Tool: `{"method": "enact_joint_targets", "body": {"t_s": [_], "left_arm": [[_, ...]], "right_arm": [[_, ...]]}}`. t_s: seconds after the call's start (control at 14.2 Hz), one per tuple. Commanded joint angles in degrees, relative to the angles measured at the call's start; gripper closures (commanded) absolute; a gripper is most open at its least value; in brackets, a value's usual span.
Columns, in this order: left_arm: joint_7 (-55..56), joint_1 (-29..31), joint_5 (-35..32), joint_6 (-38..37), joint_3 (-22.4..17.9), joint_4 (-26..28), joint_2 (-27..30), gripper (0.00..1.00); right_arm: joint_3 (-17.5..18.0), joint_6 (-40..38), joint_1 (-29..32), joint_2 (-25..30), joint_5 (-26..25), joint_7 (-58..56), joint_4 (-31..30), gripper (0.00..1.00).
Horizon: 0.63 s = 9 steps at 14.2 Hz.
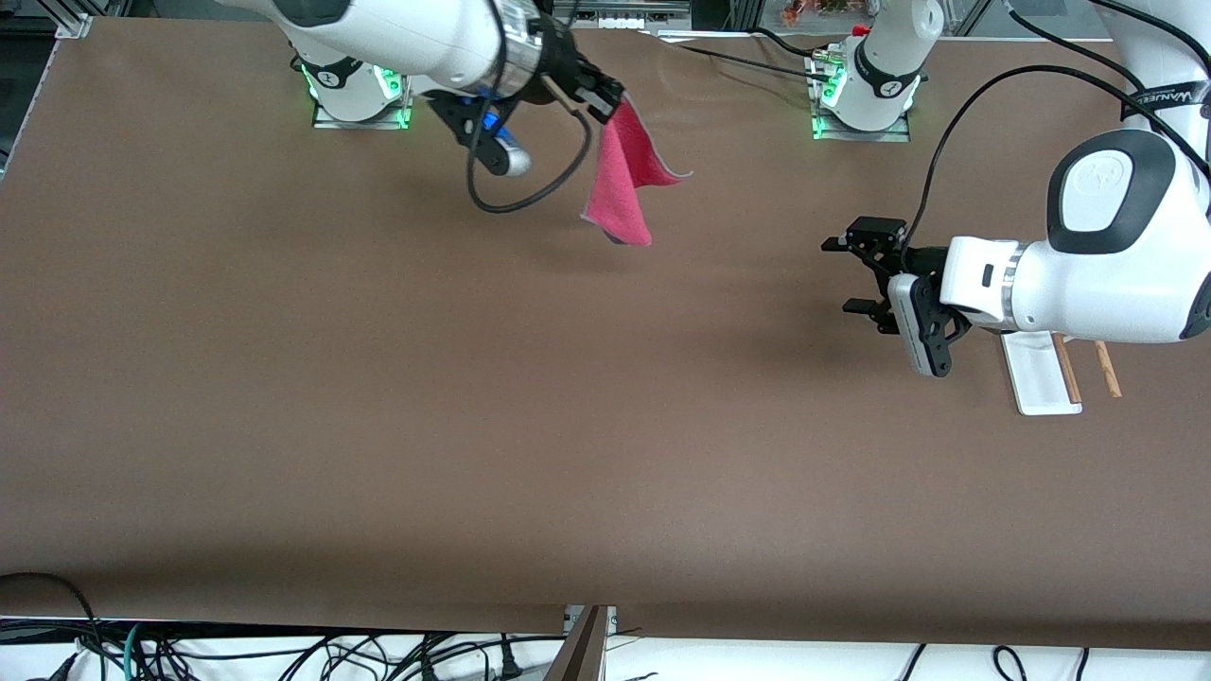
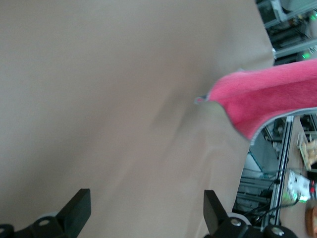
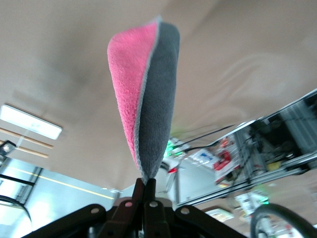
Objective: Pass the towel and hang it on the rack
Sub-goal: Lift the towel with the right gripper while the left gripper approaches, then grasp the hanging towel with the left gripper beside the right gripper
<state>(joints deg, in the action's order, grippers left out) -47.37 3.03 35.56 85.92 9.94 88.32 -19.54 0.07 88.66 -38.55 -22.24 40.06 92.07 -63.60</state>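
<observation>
My right gripper (image 1: 605, 99) is shut on one corner of the towel (image 1: 624, 180) and holds it in the air over the table between the two arm bases. The towel hangs down with its pink face toward the front camera. The right wrist view shows both faces, pink and dark grey (image 3: 146, 99), pinched between the closed fingertips (image 3: 150, 186). My left gripper (image 1: 856, 274) is open and empty over the table near the rack (image 1: 1041, 374), with its jaws pointing toward the towel. The left wrist view shows the towel (image 2: 267, 99) well ahead of the open gripper (image 2: 146, 208). My left arm hides part of the rack.
The rack's two wooden rods (image 1: 1088, 367) stick out from under my left arm at the left arm's end of the table. The rack also shows in the right wrist view (image 3: 29, 129). Cables lie along the table's front edge (image 1: 284, 653).
</observation>
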Motion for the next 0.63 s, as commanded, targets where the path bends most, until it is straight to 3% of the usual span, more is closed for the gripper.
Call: {"method": "enact_joint_targets", "body": {"t_s": [0.0,0.14,0.35,0.56], "left_arm": [[-6.1,0.5,4.9,0.2,0.2,7.8,6.0,0.0],[-6.2,0.1,5.3,3.0,0.4,14.6,11.5,0.0],[-6.2,0.0,5.1,7.7,4.1,22.2,16.4,0.0],[-7.6,-0.2,4.4,10.9,8.4,22.6,15.9,0.0]], "right_arm": [[1.9,5.7,-2.5,-3.4,0.9,8.5,4.3,1.0],[2.7,9.6,-4.4,-5.6,0.5,13.6,6.8,1.0],[2.8,13.4,-6.3,-5.9,0.4,17.8,7.5,1.0],[2.8,13.7,-7.0,-5.8,0.3,19.5,7.7,1.0]]}}
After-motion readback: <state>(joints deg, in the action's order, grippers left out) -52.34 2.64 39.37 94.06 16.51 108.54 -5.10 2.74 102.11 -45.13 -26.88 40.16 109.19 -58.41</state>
